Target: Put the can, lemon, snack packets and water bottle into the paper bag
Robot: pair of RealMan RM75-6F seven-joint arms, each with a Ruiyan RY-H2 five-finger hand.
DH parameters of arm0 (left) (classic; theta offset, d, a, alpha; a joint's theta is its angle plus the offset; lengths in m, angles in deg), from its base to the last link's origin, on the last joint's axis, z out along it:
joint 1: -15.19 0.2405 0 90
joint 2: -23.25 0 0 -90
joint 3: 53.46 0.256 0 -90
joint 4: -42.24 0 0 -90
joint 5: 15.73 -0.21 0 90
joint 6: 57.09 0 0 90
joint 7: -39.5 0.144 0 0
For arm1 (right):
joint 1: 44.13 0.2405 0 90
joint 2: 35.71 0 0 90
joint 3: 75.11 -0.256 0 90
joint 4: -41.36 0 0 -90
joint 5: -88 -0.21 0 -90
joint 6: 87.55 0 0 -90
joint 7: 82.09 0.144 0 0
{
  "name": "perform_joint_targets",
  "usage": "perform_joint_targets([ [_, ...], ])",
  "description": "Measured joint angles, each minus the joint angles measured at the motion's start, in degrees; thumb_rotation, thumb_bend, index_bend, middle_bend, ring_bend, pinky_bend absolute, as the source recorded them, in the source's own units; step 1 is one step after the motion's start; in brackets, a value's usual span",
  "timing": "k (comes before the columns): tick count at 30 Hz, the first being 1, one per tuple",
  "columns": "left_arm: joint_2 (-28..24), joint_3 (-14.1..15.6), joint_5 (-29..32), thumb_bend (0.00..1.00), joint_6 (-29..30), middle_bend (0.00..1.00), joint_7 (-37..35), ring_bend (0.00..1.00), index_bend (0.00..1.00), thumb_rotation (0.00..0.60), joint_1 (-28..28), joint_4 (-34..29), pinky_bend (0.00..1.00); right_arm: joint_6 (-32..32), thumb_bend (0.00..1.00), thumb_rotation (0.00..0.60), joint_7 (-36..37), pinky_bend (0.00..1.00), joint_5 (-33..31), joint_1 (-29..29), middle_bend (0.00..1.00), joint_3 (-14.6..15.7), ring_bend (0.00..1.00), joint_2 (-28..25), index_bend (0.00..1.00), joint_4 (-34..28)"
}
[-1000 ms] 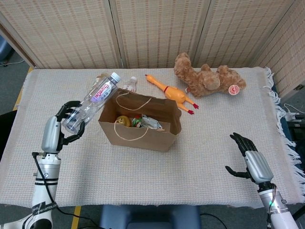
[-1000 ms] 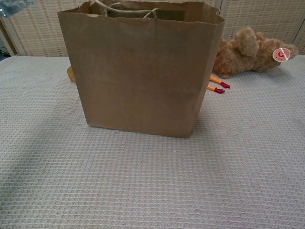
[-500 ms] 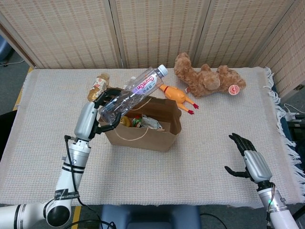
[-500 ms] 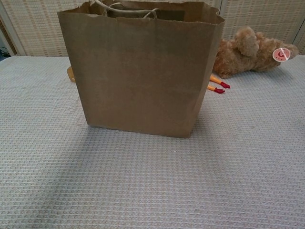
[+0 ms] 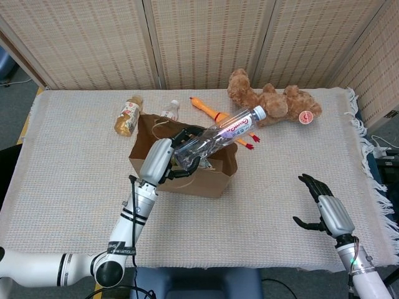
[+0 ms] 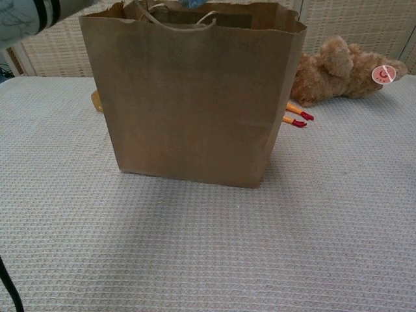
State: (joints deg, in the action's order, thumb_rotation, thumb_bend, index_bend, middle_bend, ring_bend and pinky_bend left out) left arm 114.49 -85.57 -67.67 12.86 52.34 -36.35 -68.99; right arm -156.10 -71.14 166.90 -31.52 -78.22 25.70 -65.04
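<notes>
Your table is covered with a pale woven cloth, fringed along its right edge. On it the brown paper bag stands upright and open-topped; in the chest view it fills the middle of the frame, its twisted paper handles flopped over the rim.

Beyond the bag a brown teddy bear lies on its side with a round tag on one foot.

Your left hand is over the bag's mouth, fingers wrapped around the base end of the water bottle. The bottle is clear plastic, with a label bearing red lettering and a white cap. It is tilted, base low above the bag's opening, cap end up and out over the bag's far right rim toward the teddy bear.

Your right hand is well apart from everything, near the table's right front, fingers spread and holding nothing.

A yellow rubber chicken with red feet lies behind the bag, partly hidden by the bottle. A small bottle with a tan label lies at the far left of the bag, and a smaller white-capped bottle sits just behind the bag's back rim.

Inside the bag only a little shows past your hand; you cannot tell what is there.
</notes>
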Motion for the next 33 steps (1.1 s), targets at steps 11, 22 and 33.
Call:
perform_joint_targets([
  [11,3.31,-0.71,1.50,0.59,-5.48,0.59,-2.74,0.54,0.54,0.600,-5.97,8.89,0.64,1.86,0.15,0.600,1.17,0.00,-1.00,0.74,0.00,-0.14,0.00,-0.74,0.08,-0.20],
  [22,4.13,0.42,0.87,0.58,-7.20,0.56,-4.21,0.50,0.52,0.600,-8.23,12.98,0.60,2.40,0.15,0.600,1.31,0.00,-1.06,0.97,0.00,0.03,0.00,-1.08,0.08,-0.43],
  [33,3.99,1.66,-1.70,0.57,-7.36,0.51,-3.25,0.44,0.49,0.600,-9.76,18.63,0.54,2.59,0.15,0.600,1.69,0.00,-0.07,1.09,0.00,0.45,0.00,-1.18,0.08,-0.41],
])
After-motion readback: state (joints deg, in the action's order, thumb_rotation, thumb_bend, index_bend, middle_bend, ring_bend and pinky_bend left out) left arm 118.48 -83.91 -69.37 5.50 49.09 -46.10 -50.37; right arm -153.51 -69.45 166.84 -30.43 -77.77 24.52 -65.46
